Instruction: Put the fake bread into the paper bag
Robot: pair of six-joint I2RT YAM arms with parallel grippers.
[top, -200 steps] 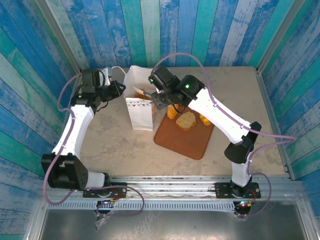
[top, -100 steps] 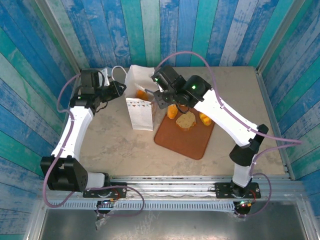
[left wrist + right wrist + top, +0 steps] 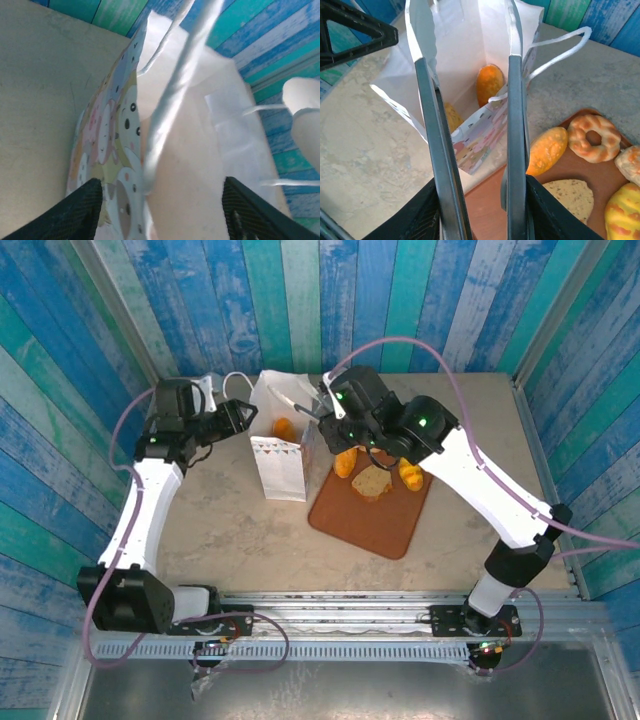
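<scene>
Blue and teal painted planks close round a pale, stone-patterned table (image 3: 220, 530). At the far left the left gripper (image 3: 238, 418) stands open, its dark fingertips (image 3: 75, 215) well apart. A white loop handle (image 3: 175, 95) of the paper bag (image 3: 280, 472) runs loose between them without being pinched. The bag stands upright and open just to the right of that gripper, with its patterned side panel (image 3: 107, 150) turned toward it.

Directly under the right gripper (image 3: 302, 408) is the bag's mouth. That gripper hangs over the opening with its two long fingers (image 3: 432, 150) parted and nothing between them. Down inside the bag, below it, an orange roll (image 3: 489, 85) leans against the back wall. A second golden piece (image 3: 451, 116) lies lower at the front, half hidden by the bag's edge.

Right of the right gripper, and nearer the arm bases, lies a flat brown tray (image 3: 365, 525), one corner just beside the bag's foot. On it, closest to the gripper, sits an oval roll (image 3: 547, 150), and just past that a ring-shaped pastry (image 3: 593, 138). A toast slice (image 3: 568, 197) lies nearer the wrist camera and a yellow croissant (image 3: 622, 215) sits in that view's lower right corner. One more pastry (image 3: 631, 162) is cut off at the right edge.
</scene>
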